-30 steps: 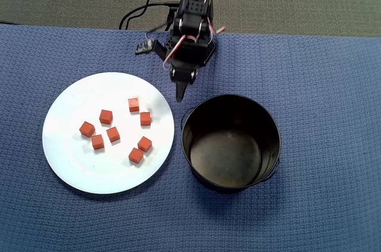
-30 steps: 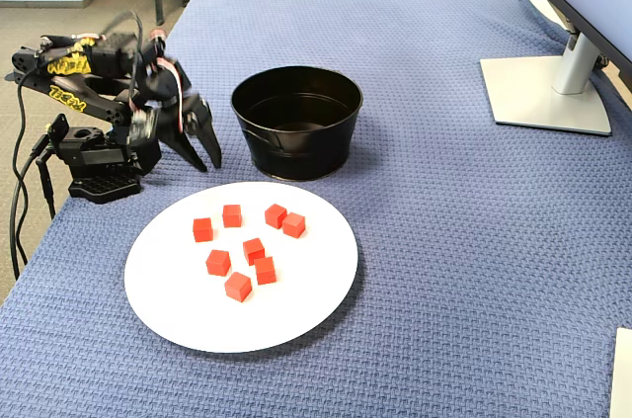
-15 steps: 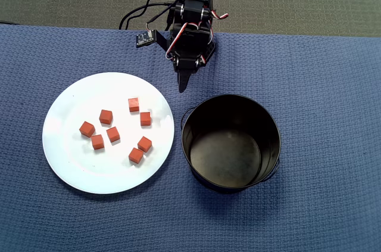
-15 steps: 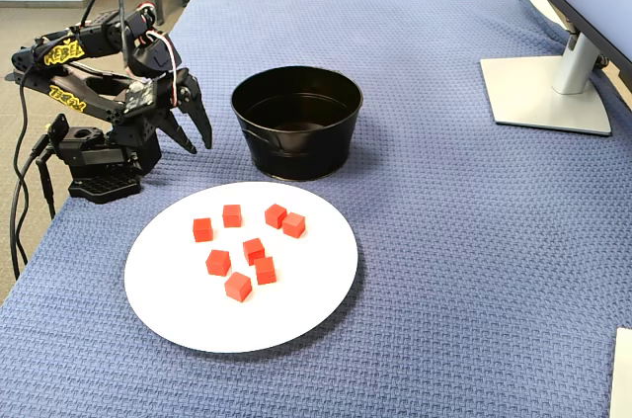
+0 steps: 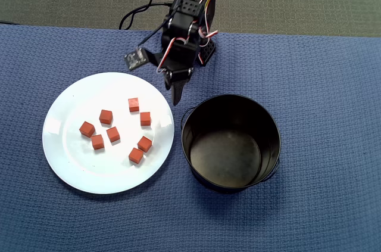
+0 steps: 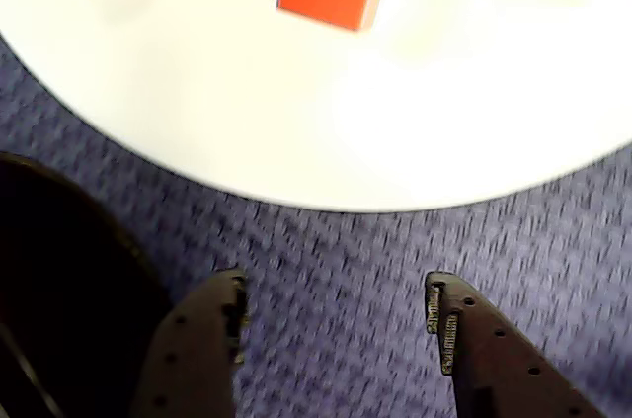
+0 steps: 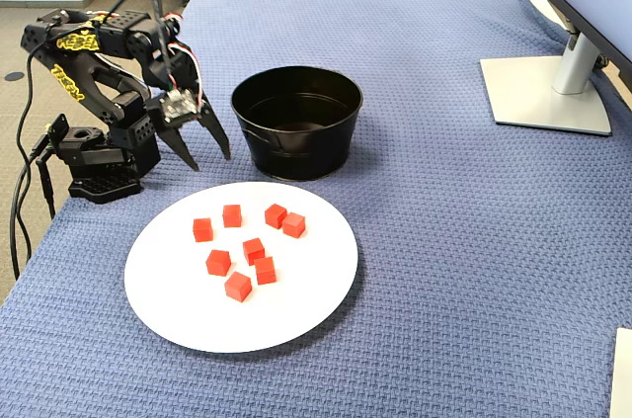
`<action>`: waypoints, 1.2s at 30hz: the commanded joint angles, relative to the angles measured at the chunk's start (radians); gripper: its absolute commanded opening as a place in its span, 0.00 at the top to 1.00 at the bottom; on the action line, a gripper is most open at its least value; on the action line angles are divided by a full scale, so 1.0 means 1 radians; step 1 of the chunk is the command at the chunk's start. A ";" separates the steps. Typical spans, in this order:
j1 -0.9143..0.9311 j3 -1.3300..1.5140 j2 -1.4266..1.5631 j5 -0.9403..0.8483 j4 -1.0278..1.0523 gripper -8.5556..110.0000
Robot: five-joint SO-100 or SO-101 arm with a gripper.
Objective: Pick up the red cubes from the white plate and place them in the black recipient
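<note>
Gripper (image 6: 333,311) spread open, empty, hanging over blue cloth (image 5: 321,85) between white plate (image 5: 65,162) edge and black recipient (image 5: 271,127); eight red cubes (image 5: 112,134) on plate.

1. The red cubes (image 5: 113,134) are red-orange and matte.
2. The white plate (image 5: 65,165) is glossy plain white.
3. The black recipient (image 5: 231,142) is black with a shiny inside.
4. The cloth (image 5: 321,115) is blue with a waffle weave.
5. The arm (image 7: 109,92) is black with yellow lettering.
6. The monitor stand (image 7: 548,92) at three o'clock is pale grey.
</note>
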 commanded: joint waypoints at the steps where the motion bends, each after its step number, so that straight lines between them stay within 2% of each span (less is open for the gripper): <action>1: 0.061 -0.084 -0.091 -0.063 -0.095 0.77; 21: 0.172 -0.259 -0.505 0.086 -0.273 0.79; 36: 0.193 -0.336 -0.661 0.060 -0.308 0.81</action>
